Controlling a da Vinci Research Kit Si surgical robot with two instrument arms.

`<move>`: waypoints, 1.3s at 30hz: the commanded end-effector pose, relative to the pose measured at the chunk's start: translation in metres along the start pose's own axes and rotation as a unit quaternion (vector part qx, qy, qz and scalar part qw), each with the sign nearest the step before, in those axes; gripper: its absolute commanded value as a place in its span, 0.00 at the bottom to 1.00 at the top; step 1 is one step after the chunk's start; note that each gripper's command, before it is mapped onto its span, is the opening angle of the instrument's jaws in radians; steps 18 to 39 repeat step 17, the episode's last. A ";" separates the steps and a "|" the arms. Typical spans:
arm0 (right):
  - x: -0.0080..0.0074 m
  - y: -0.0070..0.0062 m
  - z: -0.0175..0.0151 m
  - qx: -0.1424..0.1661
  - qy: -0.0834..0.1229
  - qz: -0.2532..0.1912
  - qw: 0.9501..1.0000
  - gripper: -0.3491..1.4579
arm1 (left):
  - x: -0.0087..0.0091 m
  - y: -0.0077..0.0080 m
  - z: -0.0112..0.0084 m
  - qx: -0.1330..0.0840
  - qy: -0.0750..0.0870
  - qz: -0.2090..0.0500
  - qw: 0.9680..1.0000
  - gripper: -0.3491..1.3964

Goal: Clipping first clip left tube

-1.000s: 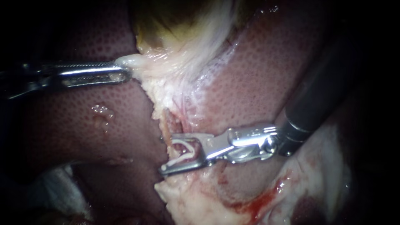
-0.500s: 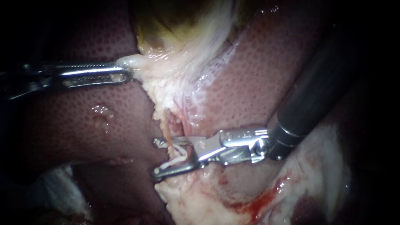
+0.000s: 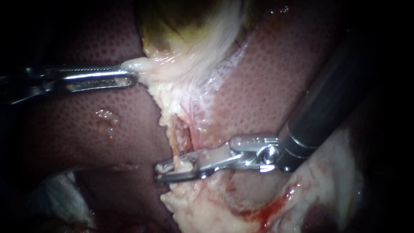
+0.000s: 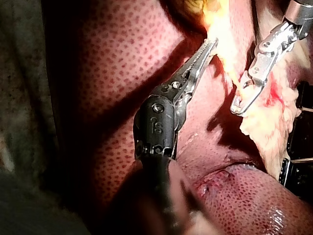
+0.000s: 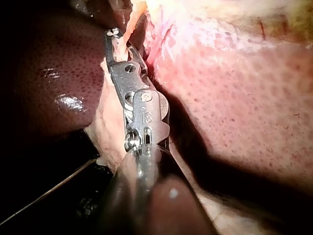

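1. Tube (image 3: 173, 134) is running down from the pale frayed tissue under the gallbladder (image 3: 185, 19), in the groove between the two liver lobes, thin and reddish-tan.
2. Its lower end is passing straight through the pincer of the right instrument (image 3: 161, 171). The pincer is clamping on the tube from both sides, and the two halves are lying almost together.
3. Right wrist view: the tube (image 5: 129, 28) is entering the pincer right behind its tip, with pale tissue scraps bunching against the metal there.
4. Left wrist view: the right instrument (image 4: 236, 107) is showing a narrow loop-shaped slot between its halves, with the strand crossing into it from the gallbladder side.
5. The right shaft is coming in from the upper right of the endoscope view, dark, with the wrist bending toward horizontal over the liver (image 3: 267, 86).
6. Just below the clamped spot, lumpy white fatty tissue (image 3: 202, 207) is lying nearly against the pincer. A red blood smear (image 3: 269, 207) is sitting farther along it, under the right wrist joint.
7. Left instrument (image 3: 133, 77) is coming in level from the left, well apart from the right one. Its pincer is gripping a pale tissue fold (image 3: 138, 64) at the gallbladder's lower edge, with both halves closed on it.
8. Left wrist view is confirming this: the toothed tip (image 4: 210, 45) is biting into the yellow-white tissue.
9. The darker liver lobe (image 3: 86, 129) is lying under the left shaft.
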 end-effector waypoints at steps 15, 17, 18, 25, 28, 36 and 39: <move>-0.0003 0.0000 0.0002 0.002 -0.006 0.003 1.000 0.00 | 0.0000 -0.0001 0.0001 0.000 0.000 0.000 1.000 0.00; -0.0004 0.0000 0.0002 0.002 -0.006 0.003 1.000 0.00 | 0.0000 -0.0001 0.0001 0.000 0.000 0.000 1.000 0.00; -0.0004 0.0000 0.0002 0.002 -0.006 0.003 1.000 0.00 | 0.0000 -0.0001 0.0001 0.000 0.000 0.000 1.000 0.00; -0.0004 0.0000 0.0002 0.002 -0.006 0.003 1.000 0.00 | 0.0000 -0.0001 0.0001 0.000 0.000 0.000 1.000 0.00; -0.0004 0.0000 0.0002 0.002 -0.006 0.003 1.000 0.00 | 0.0000 -0.0001 0.0001 0.000 0.000 0.000 1.000 0.00; -0.0004 0.0000 0.0002 0.002 -0.006 0.003 1.000 0.00 | 0.0000 -0.0001 0.0001 0.000 0.000 0.000 1.000 0.00; -0.0004 0.0000 0.0002 0.002 -0.006 0.003 1.000 0.00 | 0.0000 -0.0001 0.0001 0.000 0.000 0.000 1.000 0.00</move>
